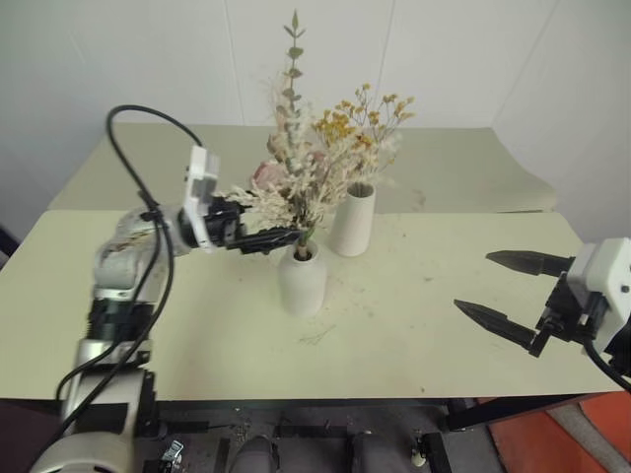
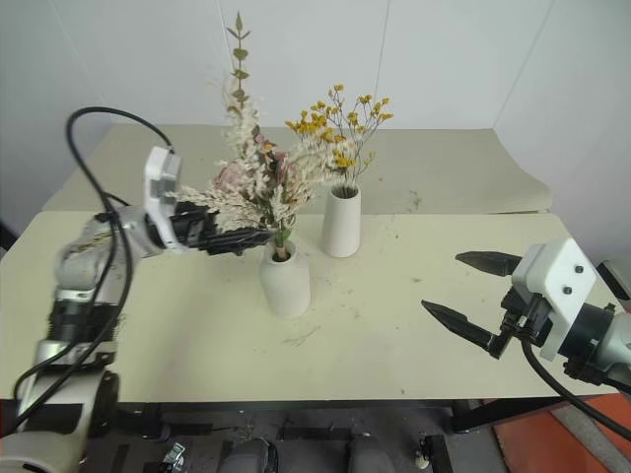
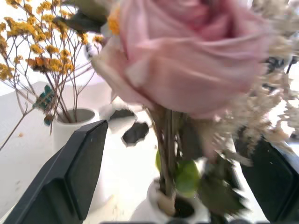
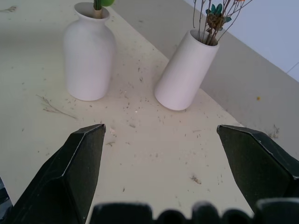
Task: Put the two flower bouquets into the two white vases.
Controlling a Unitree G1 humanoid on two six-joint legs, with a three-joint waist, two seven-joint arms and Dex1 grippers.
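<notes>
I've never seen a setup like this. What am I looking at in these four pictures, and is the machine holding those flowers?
It is a two-armed robot working at a pale table. The two wide pictures come from cameras in its head, looking down over its arms. The other two come from cameras on its wrists, so the black prongs at the bottom are that arm's own fingers.

On the table stand two white vases. The shorter bottle vase holds the pink-and-cream bouquet; the taller slim vase behind it holds the yellow sprig.

The left gripper is beside the pink bouquet, fingers open on either side of its stems, not squeezing. The right gripper hangs open over bare table, holding nothing.
</notes>
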